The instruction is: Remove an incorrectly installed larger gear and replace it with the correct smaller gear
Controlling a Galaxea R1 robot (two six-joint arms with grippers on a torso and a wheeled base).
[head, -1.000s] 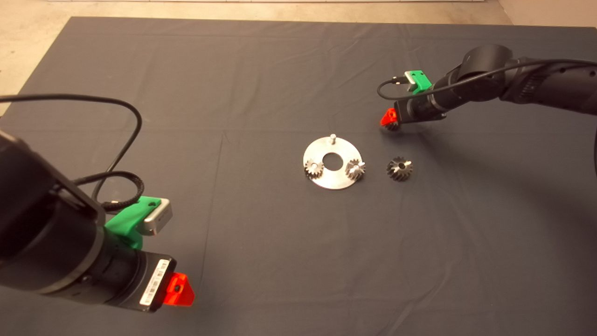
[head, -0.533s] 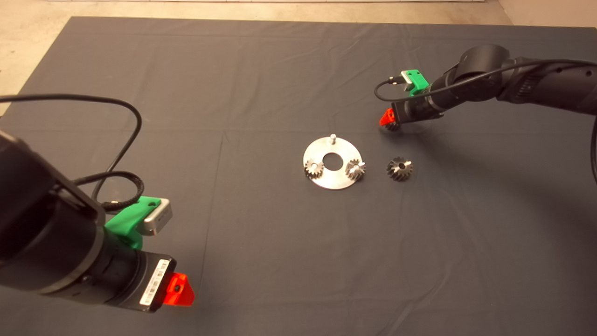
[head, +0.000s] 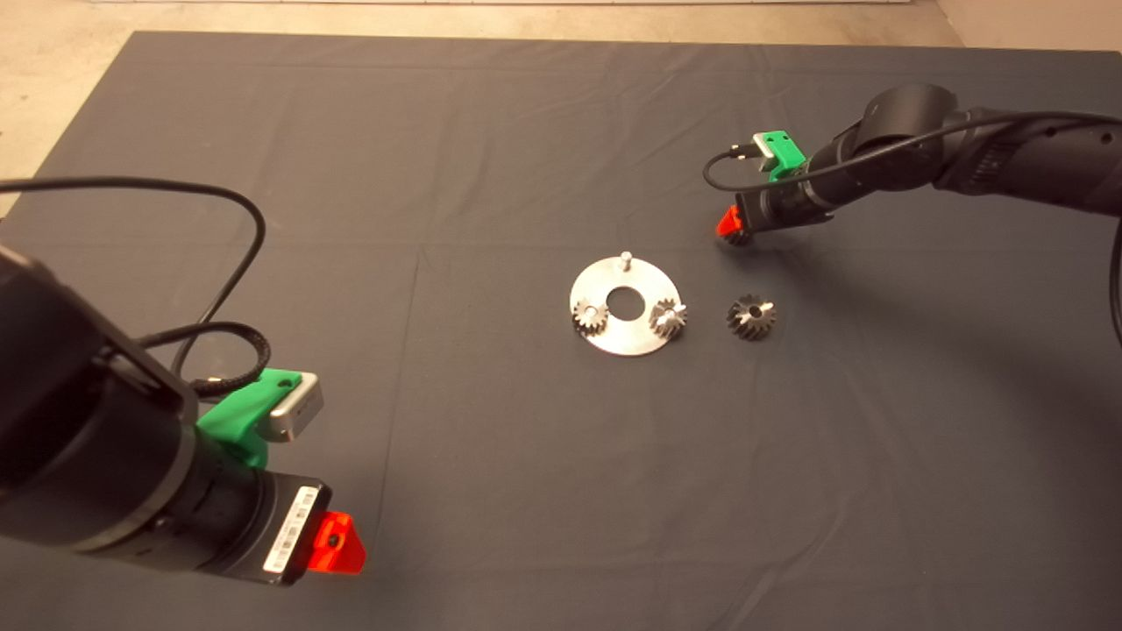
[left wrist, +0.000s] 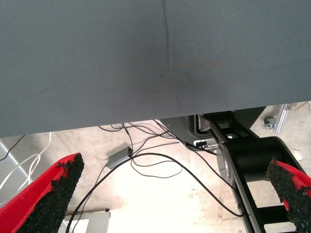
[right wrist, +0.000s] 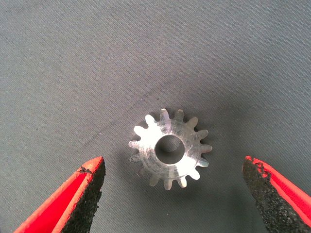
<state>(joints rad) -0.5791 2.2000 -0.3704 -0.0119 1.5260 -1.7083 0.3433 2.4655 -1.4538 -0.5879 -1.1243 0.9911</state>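
Observation:
The smaller gear (right wrist: 169,148), silvery with a centre hole, lies flat on the mat between the open fingers of my right gripper (right wrist: 172,166). In the head view the right gripper (head: 731,228) hovers low over it, beyond and to the right of the round silver plate (head: 644,337). The larger gear (head: 751,316), dark with slanted teeth, lies on the mat just right of the plate. The plate carries two small gears (head: 590,317) (head: 668,318) and a bare pin (head: 625,258). My left gripper (head: 337,543) is parked at the lower left, open and empty.
The dark mat (head: 491,456) covers the table, with light floor beyond its far edge. The left wrist view shows the mat's edge (left wrist: 160,73), and below it the floor with cables and a black robot base (left wrist: 252,165).
The right arm has shifted very slightly above the smaller gear. The gears, the plate and the left arm have not moved.

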